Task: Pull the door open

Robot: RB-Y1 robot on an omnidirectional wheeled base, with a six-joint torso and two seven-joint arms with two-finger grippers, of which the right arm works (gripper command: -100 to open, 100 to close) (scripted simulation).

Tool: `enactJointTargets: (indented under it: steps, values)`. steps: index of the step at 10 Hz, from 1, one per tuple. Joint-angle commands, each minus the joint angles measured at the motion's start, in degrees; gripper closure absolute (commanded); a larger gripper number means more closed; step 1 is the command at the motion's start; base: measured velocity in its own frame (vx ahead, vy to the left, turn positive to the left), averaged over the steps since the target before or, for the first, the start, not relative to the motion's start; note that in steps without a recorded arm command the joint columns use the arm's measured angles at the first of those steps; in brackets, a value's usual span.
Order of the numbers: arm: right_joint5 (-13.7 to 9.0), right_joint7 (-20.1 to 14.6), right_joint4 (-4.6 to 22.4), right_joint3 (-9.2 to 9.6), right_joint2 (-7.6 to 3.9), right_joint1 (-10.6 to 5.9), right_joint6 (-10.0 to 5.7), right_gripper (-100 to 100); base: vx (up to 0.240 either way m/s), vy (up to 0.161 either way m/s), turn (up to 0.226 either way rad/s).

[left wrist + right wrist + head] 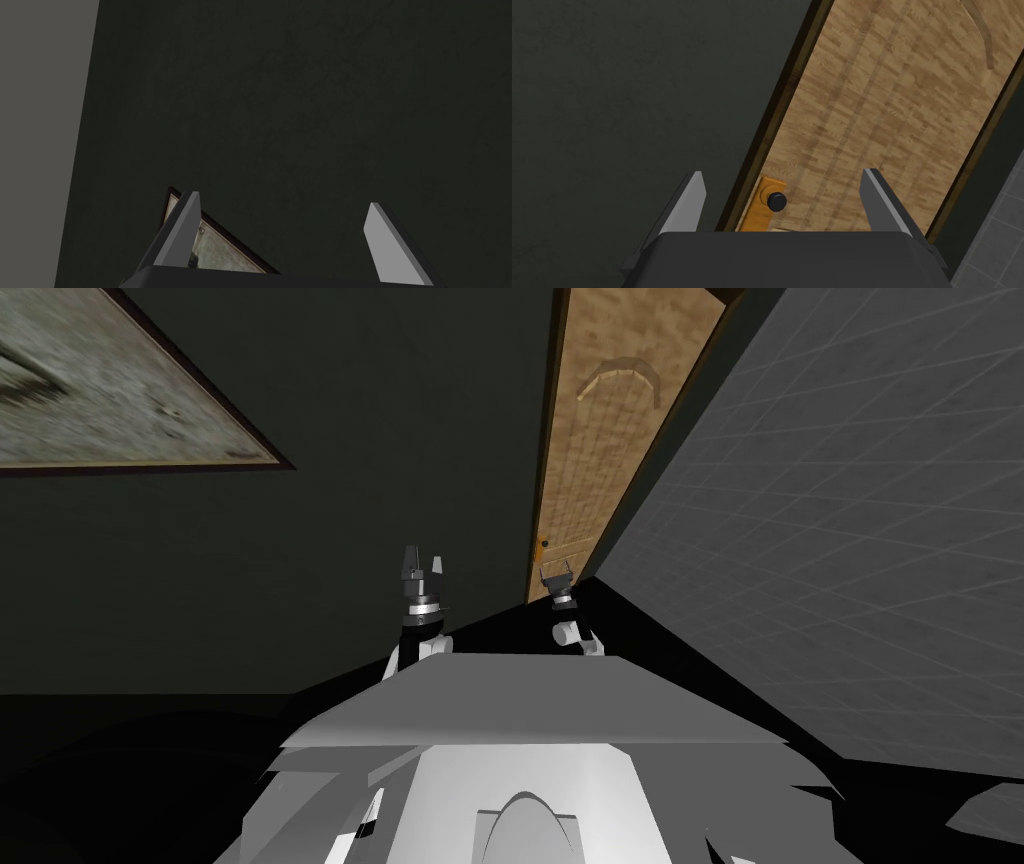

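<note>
Door (620, 418) is the light wood-grain slab running up the upper middle-right of the head view. It's slanted, but so is everything else, so that's just the camera. Its top gets cut off by the upper edge. It sits in a dark brown door frame (541, 438) between a dark wall (350, 438) on the left and a grey tiled wall (850, 538) on the right. There's a framed picture (110, 388) in the upper left corner, also cropped. A black area (640, 628) wedges in below the door, so I can't make out the door's bottom edge.

The knob (545, 545) is honestly just a dark speck in the head view, right above the right end effector (556, 578). You can't judge the gap from there.

The right wrist view is way more useful. The knob (776, 201) is a small black ball on an orange plate (764, 202), close to the door's (887, 115) latch-side edge. It sits between the two fingers of the right end effector (783, 174), nearer one finger than the other and clearly not touching either. The fingers are spread wide, gripping nothing. The end effector's dark body hides the lower part of the plate and the door below it. A curved arch (982, 35) on the door is only partly visible there, while the head view shows the whole arch (620, 373).

The left end effector (424, 556) is up in the centre of the head view, well left of the door. In its own wrist view the left end effector (283, 200) has its fingers parted with nothing between them.
</note>
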Motion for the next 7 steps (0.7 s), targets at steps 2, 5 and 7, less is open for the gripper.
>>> enactJointTargets:
  steps: [2, 5, 7]
  values:
    - [-2.4, -3.5, 3.0, 1.57, -1.51, -2.0, 0.44, -100, 0.09, -0.088, 0.066]
    - [-4.1, -5.9, 5.6, 2.84, -2.51, -3.65, 0.61, -100, 0.056, -0.066, 0.039]
    - [-5.8, -8.3, 8.1, 4.09, -3.49, -5.25, 0.78, -100, 0.072, -0.07, 0.067]
